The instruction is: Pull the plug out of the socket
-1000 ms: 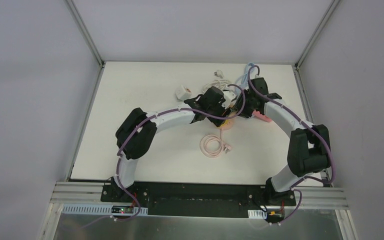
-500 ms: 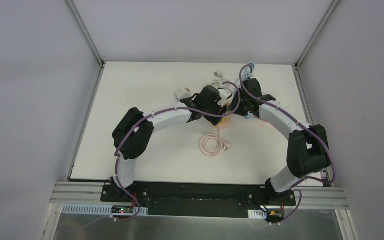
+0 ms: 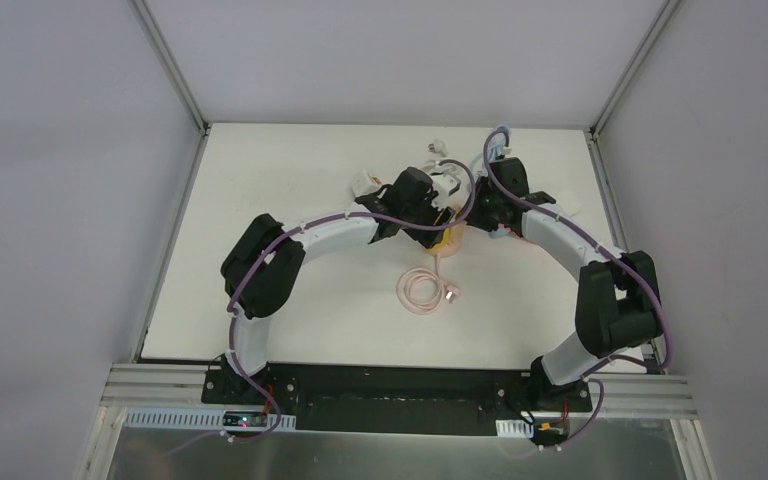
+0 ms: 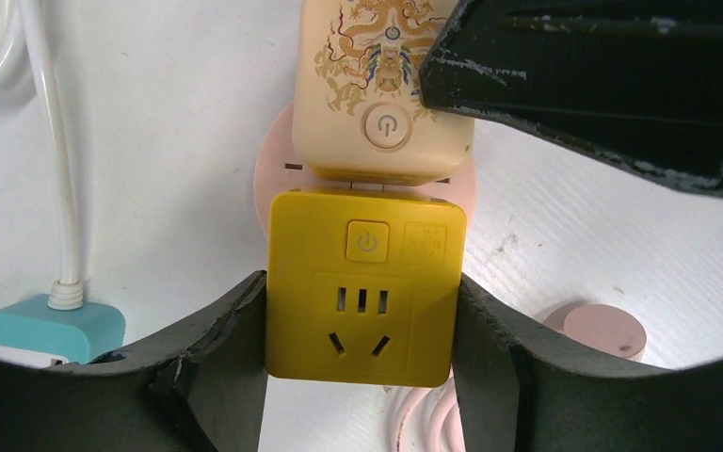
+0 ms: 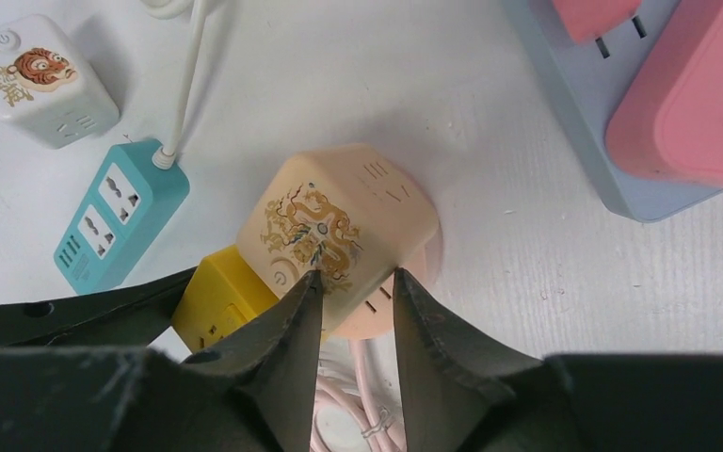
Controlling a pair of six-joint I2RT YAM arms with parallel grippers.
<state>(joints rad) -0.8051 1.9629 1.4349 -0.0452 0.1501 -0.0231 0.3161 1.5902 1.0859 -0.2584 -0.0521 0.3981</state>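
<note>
Yellow plug cube (image 4: 362,301): we see it in the lower middle of the left wrist view, lying flat with its socket face and power button up. Its upper edge is a narrow gap away from the beige socket cube (image 5: 339,226).
Where it lies: in the top view it is a yellow patch at the upper middle of the white table (image 3: 260,200), between the two wrists.
Beige socket cube: it is in the middle of the right wrist view, with a dragon print and a round button on top. A pink round base (image 4: 268,169) shows beneath it.
Joint: we make out a narrow gap between the two cubes, but cannot tell whether the plug is fully out.
Left gripper (image 4: 362,330): it stands half wide and holds the yellow plug cube, with a dark finger (image 4: 216,358) flat on each side.
Right gripper (image 5: 358,282): it is narrow, with both tips against the near edge of the beige socket cube. We cannot tell whether they pinch it or only rest on it.
Teal power strip (image 5: 122,217): it lies left of the cubes, with a white cord leaving its top.
White cube (image 5: 42,80): it sits at the upper left and carries a tiger print.
Grey-blue strip (image 5: 602,122): it lies at the upper right and carries a pink block (image 5: 697,104).
Pink coiled cable (image 3: 425,290): it lies below the cubes in the top view.
</note>
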